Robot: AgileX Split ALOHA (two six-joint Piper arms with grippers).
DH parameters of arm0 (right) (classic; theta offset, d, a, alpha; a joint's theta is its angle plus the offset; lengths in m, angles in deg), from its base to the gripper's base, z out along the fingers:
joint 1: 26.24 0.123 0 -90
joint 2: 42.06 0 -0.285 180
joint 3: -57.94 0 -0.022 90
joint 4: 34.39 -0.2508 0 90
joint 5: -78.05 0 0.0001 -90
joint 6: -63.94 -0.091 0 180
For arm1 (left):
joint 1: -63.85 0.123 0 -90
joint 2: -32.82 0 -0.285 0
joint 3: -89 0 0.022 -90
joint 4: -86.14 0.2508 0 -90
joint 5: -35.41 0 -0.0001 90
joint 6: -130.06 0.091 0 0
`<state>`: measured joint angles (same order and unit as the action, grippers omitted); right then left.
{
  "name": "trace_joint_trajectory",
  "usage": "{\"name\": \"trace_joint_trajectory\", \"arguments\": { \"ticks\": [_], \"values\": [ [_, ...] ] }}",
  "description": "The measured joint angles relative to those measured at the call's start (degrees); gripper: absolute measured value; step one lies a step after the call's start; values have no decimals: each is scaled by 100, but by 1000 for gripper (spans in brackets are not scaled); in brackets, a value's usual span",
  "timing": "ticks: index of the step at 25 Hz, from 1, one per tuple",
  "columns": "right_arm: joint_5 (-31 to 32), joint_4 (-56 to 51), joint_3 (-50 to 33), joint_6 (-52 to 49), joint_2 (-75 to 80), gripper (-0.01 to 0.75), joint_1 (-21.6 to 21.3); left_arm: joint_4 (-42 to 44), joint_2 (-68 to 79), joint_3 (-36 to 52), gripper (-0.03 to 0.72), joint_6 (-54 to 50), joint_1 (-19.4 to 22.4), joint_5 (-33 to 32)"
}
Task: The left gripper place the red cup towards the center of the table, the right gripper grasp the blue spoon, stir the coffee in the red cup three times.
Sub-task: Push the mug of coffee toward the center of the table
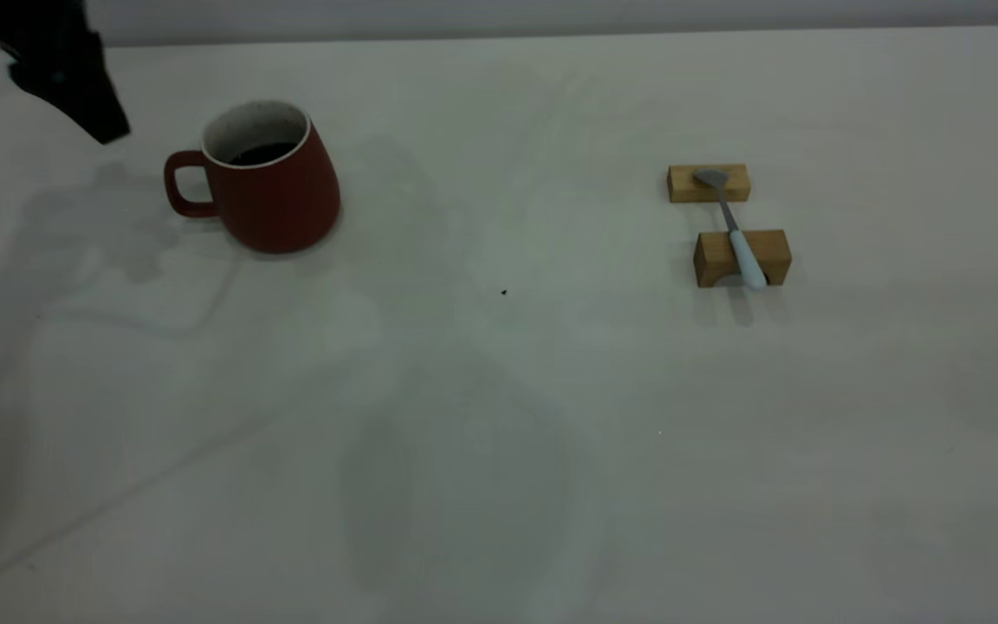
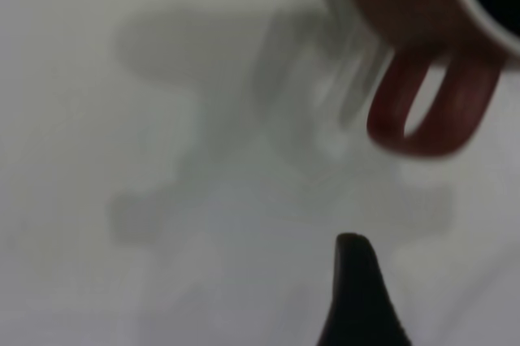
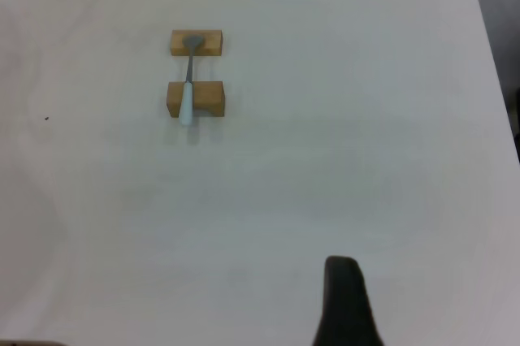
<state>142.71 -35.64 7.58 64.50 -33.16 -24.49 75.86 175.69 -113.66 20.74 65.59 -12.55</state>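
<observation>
Glossy red cup (image 1: 269, 186) with loop handle, matte table (image 1: 499, 433), slim blue spoon (image 1: 735, 234)

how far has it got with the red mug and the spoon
Nothing looks done. The dark red rounded mug, dark coffee inside, stands at the off-white table's left, not centre. In hand: the black left gripper hovers by its handle. Left: moving it, lifting the pale-blue-handled spoon off two wooden blocks, stirring.

matt off-white table (image 1: 499, 451); smooth dark red ceramic-looking cup (image 1: 278, 186); two bare wooden blocks (image 1: 742, 257); spoon (image 1: 735, 232) with dull grey metal neck.
</observation>
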Motion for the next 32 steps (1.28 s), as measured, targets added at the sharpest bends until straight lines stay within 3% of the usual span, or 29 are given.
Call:
{"name": "trace_joint_trajectory", "arguments": {
  "ticks": [8,17,32],
  "values": [
    [0,0,0,-5,0,580,0,-155,484,-155,551,1068,-151,102],
    [0,0,0,-5,0,580,0,-497,850,-171,551,1816,-445,645],
    [0,0,0,-5,0,580,0,-977,918,-183,551,1426,-1728,1182]
  ]
}}
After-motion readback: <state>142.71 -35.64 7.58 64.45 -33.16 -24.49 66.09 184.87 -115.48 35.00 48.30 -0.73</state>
